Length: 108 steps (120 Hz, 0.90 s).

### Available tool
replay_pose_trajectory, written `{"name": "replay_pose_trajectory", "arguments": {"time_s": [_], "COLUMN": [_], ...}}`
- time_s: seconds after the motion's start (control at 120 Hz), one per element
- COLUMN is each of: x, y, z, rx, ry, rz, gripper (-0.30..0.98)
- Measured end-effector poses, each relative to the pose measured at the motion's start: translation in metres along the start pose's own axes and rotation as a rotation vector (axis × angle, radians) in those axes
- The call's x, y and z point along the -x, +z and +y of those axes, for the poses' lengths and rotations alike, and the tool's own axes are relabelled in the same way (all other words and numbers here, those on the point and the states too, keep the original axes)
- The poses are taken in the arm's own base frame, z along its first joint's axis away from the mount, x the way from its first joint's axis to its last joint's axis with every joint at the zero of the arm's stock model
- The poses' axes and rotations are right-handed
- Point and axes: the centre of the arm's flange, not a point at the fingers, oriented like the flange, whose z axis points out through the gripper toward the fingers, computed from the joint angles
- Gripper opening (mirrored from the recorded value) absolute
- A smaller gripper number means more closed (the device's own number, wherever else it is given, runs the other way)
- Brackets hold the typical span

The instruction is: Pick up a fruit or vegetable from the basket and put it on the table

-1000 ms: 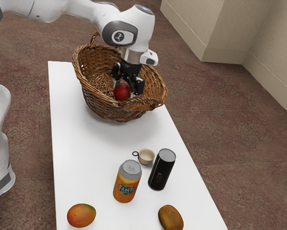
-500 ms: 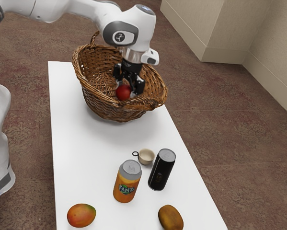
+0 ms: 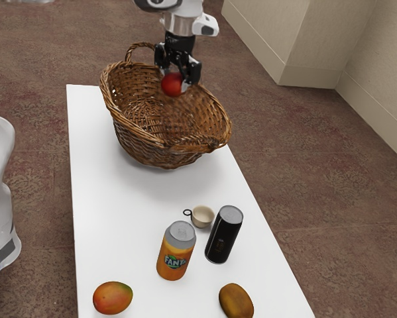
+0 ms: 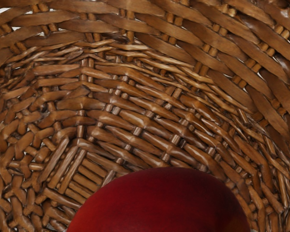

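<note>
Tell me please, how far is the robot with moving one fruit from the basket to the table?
The pick looks done: the black two-finger gripper is shut on a round red fruit, holding it over the brown wicker basket. In hand is the carrying, with the fruit not yet over the white table's bare part. Left: bring it there, lower it and release it.

A mottled reddish-brown floor [image 3: 317, 179] with thin straight seams spreads around a long, plain white table [image 3: 118, 205], whose near end runs past the exterior view's lower edge. Toward the exterior view's upper right, a beige wall section [image 3: 284, 33] juts out at a corner, a pale baseboard [image 3: 307, 77] along its foot, and meets another beige wall [image 3: 384, 59]. The light is soft and fairly even.
</note>
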Motion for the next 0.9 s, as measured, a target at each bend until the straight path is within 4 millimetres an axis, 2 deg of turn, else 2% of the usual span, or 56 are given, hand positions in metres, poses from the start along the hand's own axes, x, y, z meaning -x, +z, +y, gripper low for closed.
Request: {"name": "replay_pose_trajectory", "arguments": {"time_s": [0.158,0.25,0.35,0.492,0.65,0.725,0.9], "x": [0.003,0.006,0.004,0.004,0.006,0.007,0.008], "y": [-0.063,-0.078,-0.079,-0.078,-0.077,-0.075,-0.047], "z": [-0.030,-0.066,-0.108,-0.153,-0.198,-0.213,-0.259], "rx": [0.005,-0.016,-0.047,-0.096,-0.140,-0.153,-0.153], "ry": [-0.039,-0.100,-0.187,-0.283,-0.377,-0.408,-0.481], "rz": [0.053,0.054,0.036,0.020,0.008,0.001,-0.067], "gripper": [0.26,0.27,0.26,0.26,0.26,0.26,0.26]}}
